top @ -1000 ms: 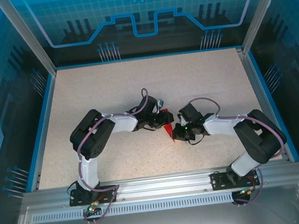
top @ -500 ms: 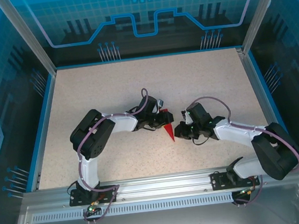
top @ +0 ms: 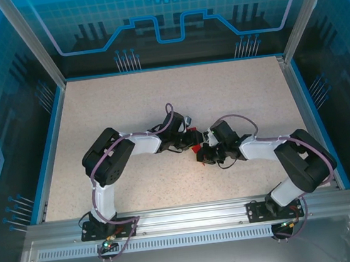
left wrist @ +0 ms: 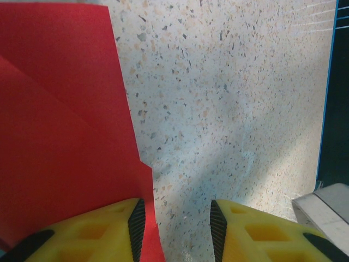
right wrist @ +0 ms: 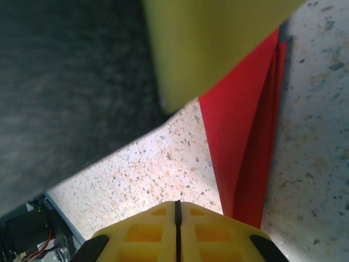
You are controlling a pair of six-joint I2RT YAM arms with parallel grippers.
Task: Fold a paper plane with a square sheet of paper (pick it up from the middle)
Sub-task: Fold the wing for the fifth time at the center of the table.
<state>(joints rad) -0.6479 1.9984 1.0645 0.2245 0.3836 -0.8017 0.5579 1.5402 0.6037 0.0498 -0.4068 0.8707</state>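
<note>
The square sheet of paper point(left wrist: 60, 125) is bright red, folded into layers with a diagonal crease, and lies flat on the speckled table. In the right wrist view it shows as a narrow pointed wedge point(right wrist: 245, 142). From above, a small red patch of the paper point(top: 195, 148) peeks out between the two grippers. My left gripper point(left wrist: 177, 229) is open, its left finger point(left wrist: 103, 232) resting over the paper's edge, with bare table between the jaws. My right gripper point(right wrist: 176, 214) is shut with nothing in it, its tip just left of the wedge. The left gripper point(top: 188, 139) and right gripper point(top: 202, 155) almost touch.
The speckled table point(top: 128, 105) has a raised blue rim point(top: 53, 145) on three sides and metal frame posts point(top: 29, 40) at the corners. A yellow finger point(right wrist: 218, 43) of the left gripper and its dark arm point(right wrist: 65, 82) loom close above the right gripper.
The right gripper swung right, uncovering the red wedge, then came back left over it and closed fully. The left arm and the paper stayed put.
</note>
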